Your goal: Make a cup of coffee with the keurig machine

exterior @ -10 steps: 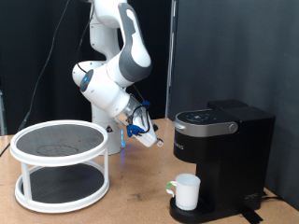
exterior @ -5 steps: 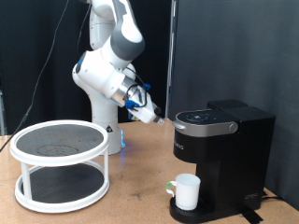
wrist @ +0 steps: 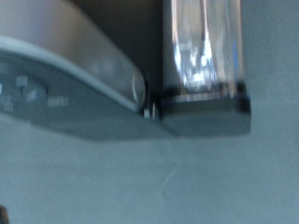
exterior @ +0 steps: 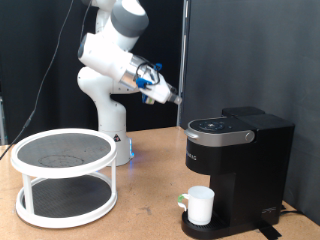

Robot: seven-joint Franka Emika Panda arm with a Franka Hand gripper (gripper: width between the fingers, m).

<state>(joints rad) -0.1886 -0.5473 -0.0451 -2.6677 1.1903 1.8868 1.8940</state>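
Note:
The keurig machine [exterior: 238, 158] is a boxy black coffee maker at the exterior view's right, its lid down. The white cup [exterior: 201, 205] with a green-tinged handle stands on the machine's round drip base. My gripper [exterior: 169, 96] is in the air above and to the left of the machine's top, pointing toward it, with nothing seen between its fingers. The wrist view is blurred and shows the machine's silver-trimmed lid [wrist: 65, 79] with buttons and a clear water tank [wrist: 204, 51]. A fingertip just shows in the wrist view's lower-left corner.
A white two-tier round rack [exterior: 63, 176] with dark mesh shelves stands on the wooden table [exterior: 140, 215] at the exterior view's left. The robot's white base stands behind it. A black curtain hangs behind the machine.
The arm has lifted and swung: the gripper rose from low beside the machine's left to a spot above its top-left corner.

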